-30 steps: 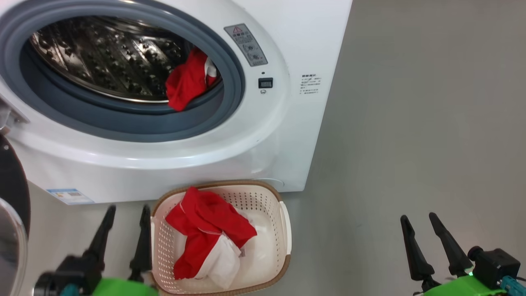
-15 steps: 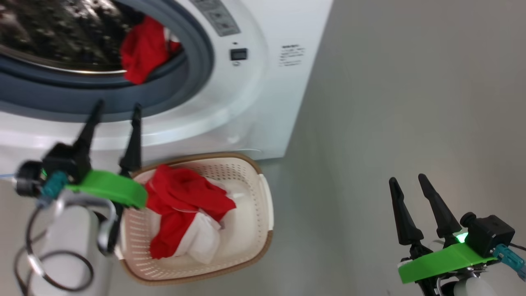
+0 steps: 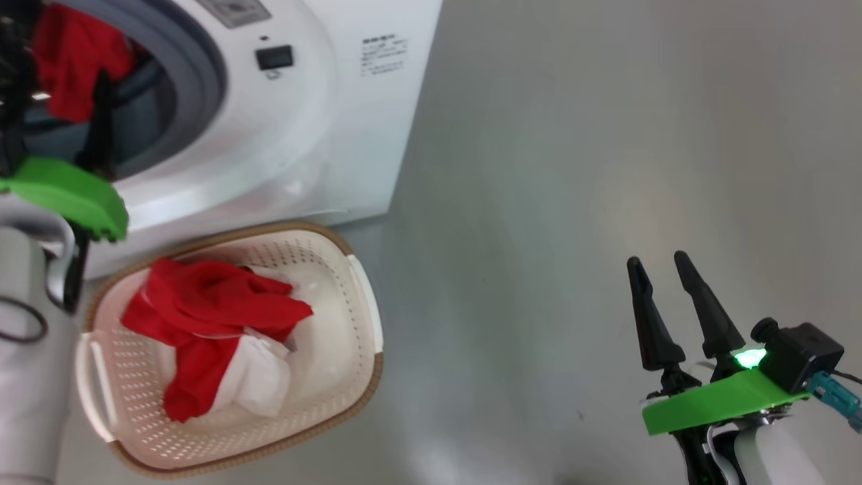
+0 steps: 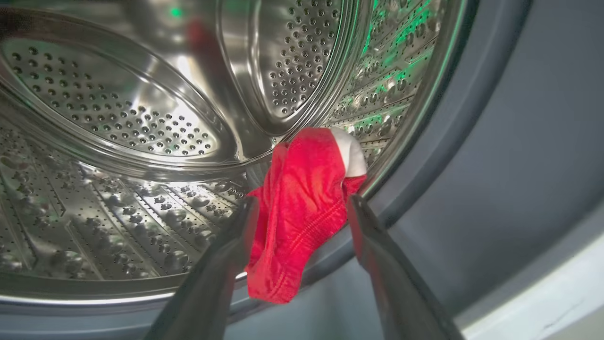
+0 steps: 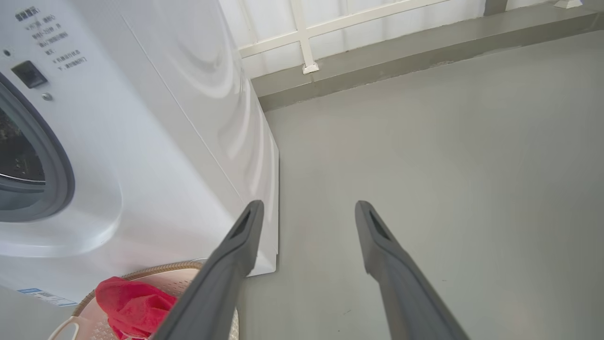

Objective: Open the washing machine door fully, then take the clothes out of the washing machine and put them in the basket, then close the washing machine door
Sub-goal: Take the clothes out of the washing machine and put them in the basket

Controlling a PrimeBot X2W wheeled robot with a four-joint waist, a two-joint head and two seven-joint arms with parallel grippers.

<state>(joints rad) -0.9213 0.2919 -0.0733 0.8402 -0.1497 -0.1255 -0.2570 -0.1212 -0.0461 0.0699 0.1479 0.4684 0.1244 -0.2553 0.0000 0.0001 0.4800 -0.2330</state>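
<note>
Left gripper point(image 4: 302, 200) over from basket point(image 3: 363, 296) side to drum point(image 4: 118, 108) mouth, jaws wide, empty.
Red garment point(image 4: 306, 170) draped on drum's right lip, lined up between jaws; another already in basket; right gripper point(image 3: 656, 257) spread, idle. Risk: shallow pinch catches gasket point(image 4: 495, 165) or slips.

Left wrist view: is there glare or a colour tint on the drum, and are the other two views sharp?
Left wrist view: bright white glare and green glints on the steel drum, the gripper's fingers soft, out of focus; head view: slightly blurred at the washing machine; right wrist view: sharp, wavy reflections on the machine's side.
</note>
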